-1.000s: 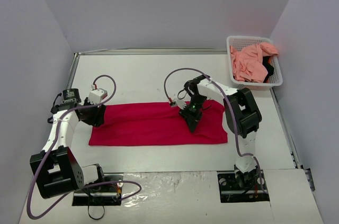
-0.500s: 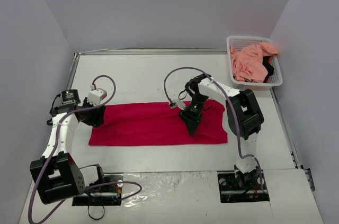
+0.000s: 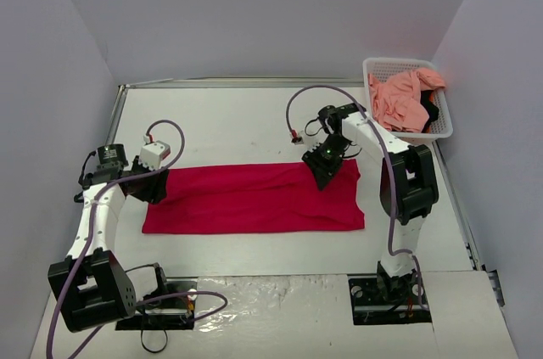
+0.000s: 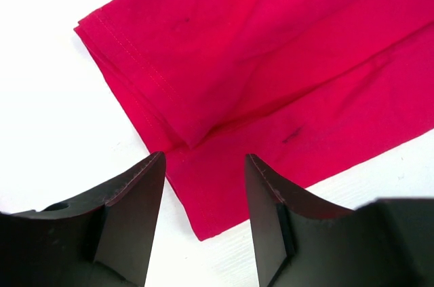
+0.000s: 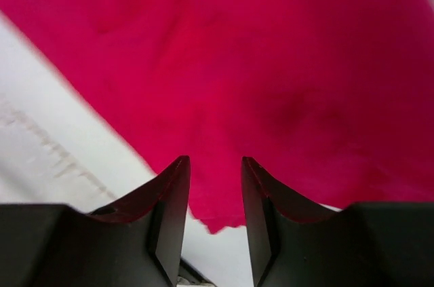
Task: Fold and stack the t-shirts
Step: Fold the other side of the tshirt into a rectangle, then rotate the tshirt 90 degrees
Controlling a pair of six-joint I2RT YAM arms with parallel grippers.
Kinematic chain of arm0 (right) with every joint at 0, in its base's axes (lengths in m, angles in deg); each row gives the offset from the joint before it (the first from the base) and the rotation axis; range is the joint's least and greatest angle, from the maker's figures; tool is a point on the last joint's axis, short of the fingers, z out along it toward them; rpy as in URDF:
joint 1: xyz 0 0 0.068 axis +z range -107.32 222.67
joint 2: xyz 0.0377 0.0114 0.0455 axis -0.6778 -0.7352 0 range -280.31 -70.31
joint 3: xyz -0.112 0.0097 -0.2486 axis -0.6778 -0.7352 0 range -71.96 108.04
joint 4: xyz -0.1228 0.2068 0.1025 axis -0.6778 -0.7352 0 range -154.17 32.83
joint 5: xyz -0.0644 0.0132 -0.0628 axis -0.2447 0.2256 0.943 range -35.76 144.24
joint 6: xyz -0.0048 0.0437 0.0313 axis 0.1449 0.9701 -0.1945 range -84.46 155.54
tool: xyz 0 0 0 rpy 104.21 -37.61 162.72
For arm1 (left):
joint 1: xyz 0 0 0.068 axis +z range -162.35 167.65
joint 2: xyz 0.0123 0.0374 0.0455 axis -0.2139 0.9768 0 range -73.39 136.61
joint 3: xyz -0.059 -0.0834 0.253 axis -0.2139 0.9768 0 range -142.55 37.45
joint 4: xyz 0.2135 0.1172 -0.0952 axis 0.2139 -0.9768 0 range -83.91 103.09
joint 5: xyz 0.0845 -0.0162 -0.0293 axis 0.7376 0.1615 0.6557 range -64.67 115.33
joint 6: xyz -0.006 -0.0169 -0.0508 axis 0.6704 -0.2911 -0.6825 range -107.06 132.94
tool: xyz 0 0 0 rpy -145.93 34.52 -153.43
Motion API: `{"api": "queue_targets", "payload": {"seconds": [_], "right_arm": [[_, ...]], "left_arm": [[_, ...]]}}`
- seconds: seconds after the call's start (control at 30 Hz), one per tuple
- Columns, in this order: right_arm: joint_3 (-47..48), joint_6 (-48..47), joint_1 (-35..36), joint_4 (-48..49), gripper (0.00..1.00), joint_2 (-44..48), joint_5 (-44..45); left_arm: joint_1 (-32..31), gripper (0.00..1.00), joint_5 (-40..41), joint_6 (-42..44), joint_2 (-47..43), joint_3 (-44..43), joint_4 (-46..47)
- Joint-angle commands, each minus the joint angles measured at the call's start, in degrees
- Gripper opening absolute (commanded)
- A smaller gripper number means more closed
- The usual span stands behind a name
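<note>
Both are open: your left gripper [image 4: 203, 159] above the red t-shirt [image 3: 246, 199] corner, your right gripper [image 5: 215, 163] above its edge.

Left claw [image 4: 203, 158] spread wide; right claw [image 5: 215, 161] parted narrowly.

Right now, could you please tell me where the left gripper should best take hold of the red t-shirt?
Probably its left short end, approached from the left. The red t-shirt lies flat as a long folded strip, its layers stacked at that stitched hem, where the open left gripper hovers, so low fingers could pinch them together.
</note>
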Motion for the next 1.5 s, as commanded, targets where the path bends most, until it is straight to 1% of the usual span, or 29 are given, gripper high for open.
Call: {"api": "queue_targets", "payload": {"seconds": [0.0, 0.03, 0.07, 0.13, 0.17, 0.23, 0.27, 0.33, 0.37, 0.43, 0.5, 0.53, 0.57, 0.67, 0.83, 0.9, 1.0, 1.2, 1.3, 1.47], "right_arm": [[-1.4, 7.7, 0.1, 7.7, 0.33, 3.0, 17.6], [-2.3, 8.2, 0.5, 9.2, 0.37, 3.8, 21.6], [-3.1, 8.4, 0.6, 11.2, 0.49, 5.1, 25.9], [-5.6, 8.5, 0.2, 12.0, 0.55, 6.8, 26.5], [-6.6, 8.7, 0.0, 12.6, 0.61, 7.3, 26.0], [-9.1, 8.3, -0.4, 12.9, 0.68, 8.9, 23.4], [-11.8, 8.2, -0.9, 13.7, 0.73, 9.6, 22.9], [-14.2, 8.5, -1.3, 15.3, 0.76, 12.6, 23.3], [-16.1, 8.5, -2.0, 16.7, 0.77, 13.4, 23.0], [-17.0, 8.7, -2.8, 17.3, 0.8, 15.7, 21.0], [-17.2, 8.7, -3.8, 17.1, 0.82, 17.6, 19.7], [-17.2, 8.8, -3.9, 17.1, 0.94, 18.3, 19.0], [-17.2, 8.8, -4.1, 17.2, 1.0, 18.9, 18.7], [-17.3, 8.8, -4.6, 17.3, 1.0, 21.2, 16.7], [-20.5, 7.6, -5.0, 18.2, 1.0, 23.4, 13.5], [-21.7, 7.4, -5.0, 18.7, 1.0, 23.0, 12.5], [-22.0, 7.8, -5.0, 18.9, 1.0, 19.8, 13.9], [-21.8, 6.5, -3.7, 19.0, 1.0, 10.9, 14.1], [-21.8, 5.4, -3.8, 19.3, 1.0, 8.2, 13.4], [-18.9, 4.4, -3.8, 19.0, 1.0, 3.0, 14.5]], "left_arm": [[0.2, 0.49, -0.9, -0.7, -2.1, 0.4, 1.1], [0.2, 0.49, -0.7, -0.8, -2.5, 0.4, 1.2], [0.2, 0.49, -0.5, -1.2, -2.7, 0.3, 2.0], [0.2, 0.49, -1.0, -1.9, -3.5, 0.2, 2.7], [0.2, 0.49, -1.4, -2.7, -3.7, 0.2, 3.3], [0.2, 0.5, -3.0, -3.8, -3.8, 0.6, 4.1], [0.2, 0.5, -3.7, -4.5, -3.6, 1.2, 4.5], [0.2, 0.53, -5.9, -3.7, -2.8, 1.9, 4.4], [0.0, 0.53, -5.3, -3.8, -2.6, 1.9, 4.1], [-0.2, 0.54, -4.7, -4.4, -2.4, 1.9, 4.9], [-0.3, 0.59, -4.8, -4.5, -2.2, 1.8, 4.9], [-0.3, 0.61, -4.1, -4.7, -2.2, 1.9, 5.2], [-0.4, 0.65, -3.7, -5.3, -2.4, 1.9, 5.5], [-0.2, 0.74, -1.9, -6.4, -3.1, 2.4, 6.4], [-0.1, 0.82, -0.3, -7.4, -4.4, 3.2, 7.4], [-0.1, 0.83, 0.4, -7.5, -4.4, 3.3, 7.5], [-0.1, 0.83, 1.5, -7.9, -4.3, 3.3, 7.7], [0.3, 0.84, 3.0, -8.3, -5.2, 3.8, 8.1], [0.4, 0.84, 3.6, -8.5, -5.8, 4.2, 8.5], [0.5, 0.85, 4.7, -8.9, -5.2, 4.0, 8.7]]}}
